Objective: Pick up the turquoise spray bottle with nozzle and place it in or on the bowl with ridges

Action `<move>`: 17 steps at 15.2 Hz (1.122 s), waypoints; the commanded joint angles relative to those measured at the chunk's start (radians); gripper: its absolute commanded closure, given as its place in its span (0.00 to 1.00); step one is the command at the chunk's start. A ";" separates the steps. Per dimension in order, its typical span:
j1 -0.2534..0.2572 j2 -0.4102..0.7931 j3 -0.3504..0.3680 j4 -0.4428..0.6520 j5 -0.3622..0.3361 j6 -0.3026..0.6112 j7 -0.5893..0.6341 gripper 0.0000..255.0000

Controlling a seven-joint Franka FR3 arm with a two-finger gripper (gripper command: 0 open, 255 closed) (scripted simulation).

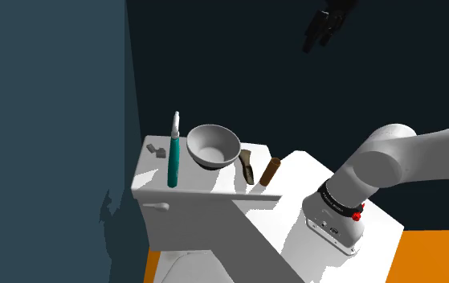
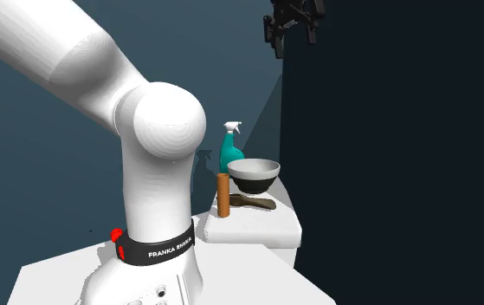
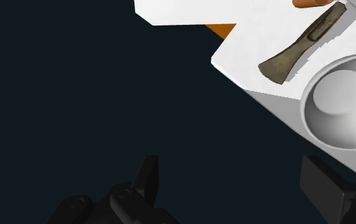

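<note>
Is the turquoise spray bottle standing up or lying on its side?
Upright. The spray bottle stands on its base on the white surface, nozzle at the top, beside the bowl.

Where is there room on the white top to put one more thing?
There is a bare strip at the white top's lower edge in the shoulder view, in front of the bowl, between the turquoise spray bottle and the brown cylinder. Elsewhere it is crowded: bowl, dark tool and cylinder sit close together, and small grey pieces take the corner beside the bottle.
</note>
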 commanded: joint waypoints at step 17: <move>0.043 0.146 0.385 -0.053 0.218 0.153 0.496 0.00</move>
